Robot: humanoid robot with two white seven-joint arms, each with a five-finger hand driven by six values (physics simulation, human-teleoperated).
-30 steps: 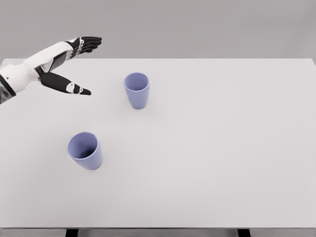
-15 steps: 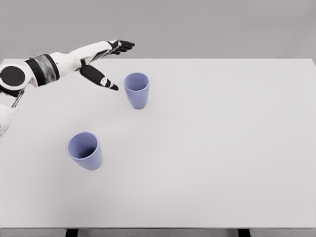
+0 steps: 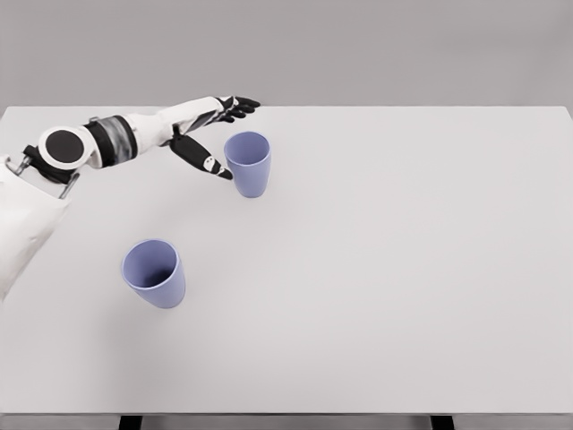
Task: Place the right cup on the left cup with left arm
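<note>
The left hand [image 3: 215, 134] is open, its dark fingers [image 3: 240, 105] spread and stretched toward the right, with the thumb [image 3: 204, 159] angled down and apart from them. It holds nothing. Over the last second this hand has travelled from the far left edge of the table to a spot just beside the right cup [image 3: 248, 163], while both cups have stayed where they were. That suggests the reach is nearly finished and the grasp has not yet begun.

The right cup stands upright, mouth open upward, on the far side of the white table [image 3: 403, 269], left of the middle. The thumb tip sits just at the cup's left wall, possibly touching it; the fingers pass behind the cup's far rim. The cup therefore lies partly inside the gap between thumb and fingers, ready to be enclosed.

The left cup [image 3: 155, 272] stands nearer the viewer and farther left, well apart from the hand, also upright. The white arm [image 3: 107, 143] enters from the left edge. The right arm is not visible.
</note>
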